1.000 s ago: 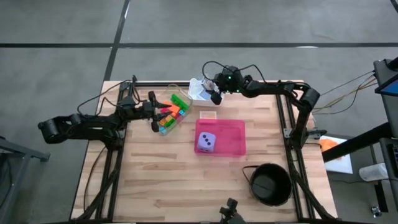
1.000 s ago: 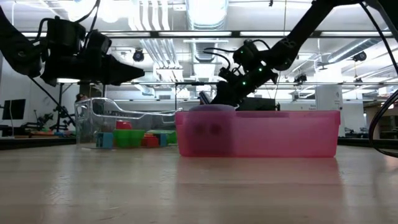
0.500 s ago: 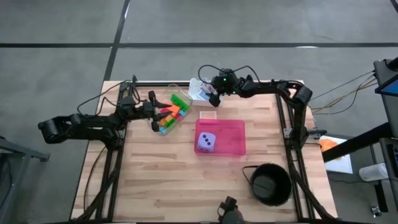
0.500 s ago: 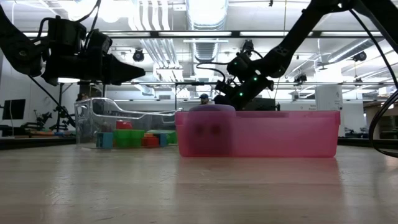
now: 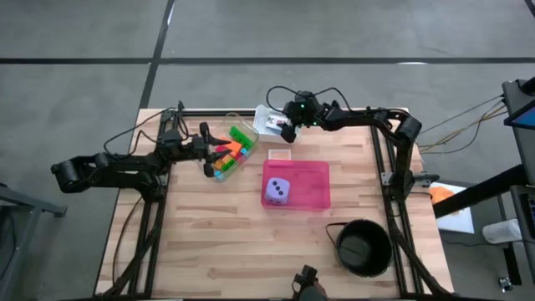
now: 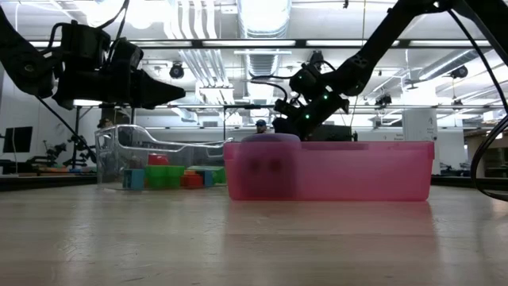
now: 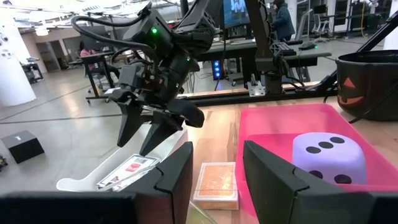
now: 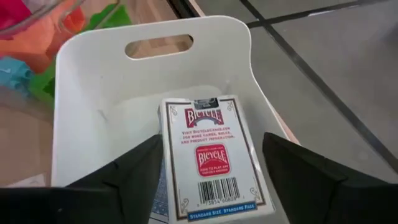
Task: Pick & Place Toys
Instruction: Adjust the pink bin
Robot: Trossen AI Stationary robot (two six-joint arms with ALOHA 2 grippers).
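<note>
The toys are coloured bricks (image 5: pixel 230 152) heaped in a clear tub (image 6: pixel 119 151) at the far left, and a lilac die (image 5: pixel 277 192) lying in the pink bin (image 5: pixel 313 199). My left gripper (image 5: pixel 209 159) hangs open and level above the tub's near rim, holding nothing. My right gripper (image 5: pixel 282 127) slants down into a white tray (image 8: pixel 93 93) at the far edge. It is open, with a finger on each side of a red-and-white card deck (image 8: pixel 211 162) lying flat in the tray. My right gripper's fingers (image 8: pixel 140 168) stand close beside the deck's two long edges (image 8: pixel 166 149), coming from above at a slant and lying along the deck. I cannot tell whether they touch it. The deck lies flat on another, blue deck in the tray.
A small orange card box (image 5: pixel 279 155) lies on the wood between the tub and the pink bin. A black round bowl (image 5: pixel 364 248) stands at the near right. Bare tabletop stretches along the near left.
My right gripper has gone a little toward the table's left edge and tipped lower, coming down over the white tray.
</note>
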